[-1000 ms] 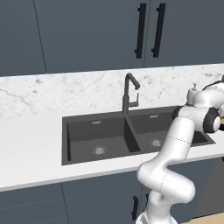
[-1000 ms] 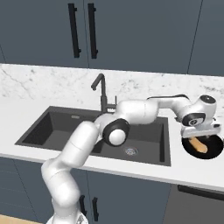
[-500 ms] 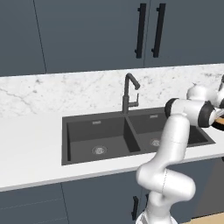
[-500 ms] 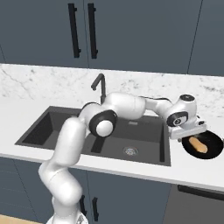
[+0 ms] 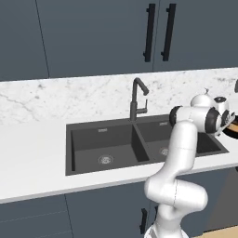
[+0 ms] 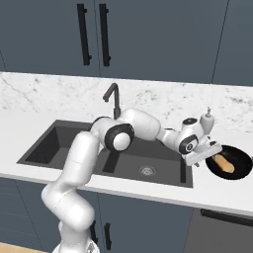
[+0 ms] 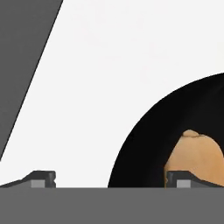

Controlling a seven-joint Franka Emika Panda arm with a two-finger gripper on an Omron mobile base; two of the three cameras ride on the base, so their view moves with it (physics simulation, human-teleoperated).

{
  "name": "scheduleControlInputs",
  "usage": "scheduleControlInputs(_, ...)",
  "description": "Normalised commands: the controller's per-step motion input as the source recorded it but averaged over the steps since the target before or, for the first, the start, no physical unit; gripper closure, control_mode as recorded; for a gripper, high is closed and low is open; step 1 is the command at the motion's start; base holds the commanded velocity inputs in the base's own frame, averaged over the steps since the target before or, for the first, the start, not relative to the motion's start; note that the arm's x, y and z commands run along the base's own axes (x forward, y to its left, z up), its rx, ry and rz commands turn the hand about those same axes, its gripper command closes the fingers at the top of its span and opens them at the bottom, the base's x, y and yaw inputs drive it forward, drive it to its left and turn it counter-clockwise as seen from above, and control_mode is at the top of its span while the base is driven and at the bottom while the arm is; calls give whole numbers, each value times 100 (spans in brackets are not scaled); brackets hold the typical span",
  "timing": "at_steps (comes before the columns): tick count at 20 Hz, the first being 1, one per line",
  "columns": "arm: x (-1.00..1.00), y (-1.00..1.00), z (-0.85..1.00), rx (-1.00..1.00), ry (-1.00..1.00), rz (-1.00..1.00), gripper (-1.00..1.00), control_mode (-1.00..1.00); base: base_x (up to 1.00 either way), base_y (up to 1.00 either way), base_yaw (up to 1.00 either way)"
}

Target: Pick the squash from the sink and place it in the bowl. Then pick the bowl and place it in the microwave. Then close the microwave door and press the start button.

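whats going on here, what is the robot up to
The squash already lies in the black bowl, which sits on the counter to the right of the sink. The gripper is at the bowl's left rim, open, one fingertip over the counter and the other by the squash, so it looks set to grip the rim. The bowl has not been lifted yet.

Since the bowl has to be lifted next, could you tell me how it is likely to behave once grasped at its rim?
The bowl looks rigid and shallow, so a rim grasp should probably hold. The squash lying loose inside is oblong and may roll if the bowl tilts. The open end effector straddles the rim, which suggests thin walls and little weight.
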Motion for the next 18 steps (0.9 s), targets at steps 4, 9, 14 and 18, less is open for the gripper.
scheduleControlInputs(4, 25, -37, -23, 0, 1, 0, -100, -100, 0, 0, 0)
scheduleControlInputs(9, 17, -48, -28, 0, 6, 0, 100, -100, 0, 0, 0)
scheduleControlInputs(14, 1, -15, -16, 4, 8, 0, 100, -100, 0, 0, 0)
scheduleControlInputs(18, -89, 56, 73, 5, -2, 3, 100, -100, 0, 0, 0)
